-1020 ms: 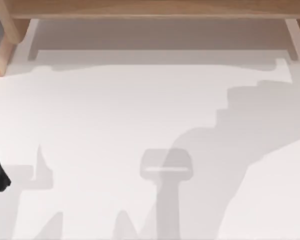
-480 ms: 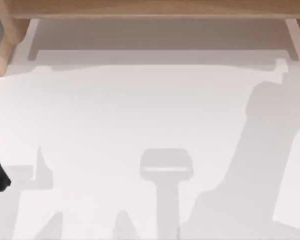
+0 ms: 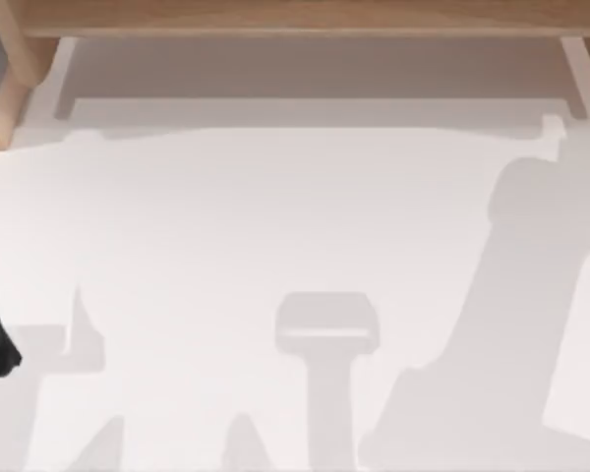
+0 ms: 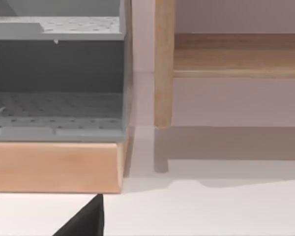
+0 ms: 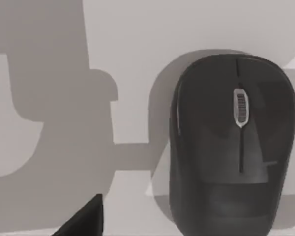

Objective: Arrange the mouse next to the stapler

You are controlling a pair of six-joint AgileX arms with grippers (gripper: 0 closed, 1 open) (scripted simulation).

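The mouse lies flat on the white table beneath our right wrist camera; we cannot tell either gripper's state.

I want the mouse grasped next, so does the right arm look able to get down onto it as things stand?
Probably yes. In the right wrist view the mouse lies flat on the white table, with nothing on top of it or close beside it, so the way down looks free.
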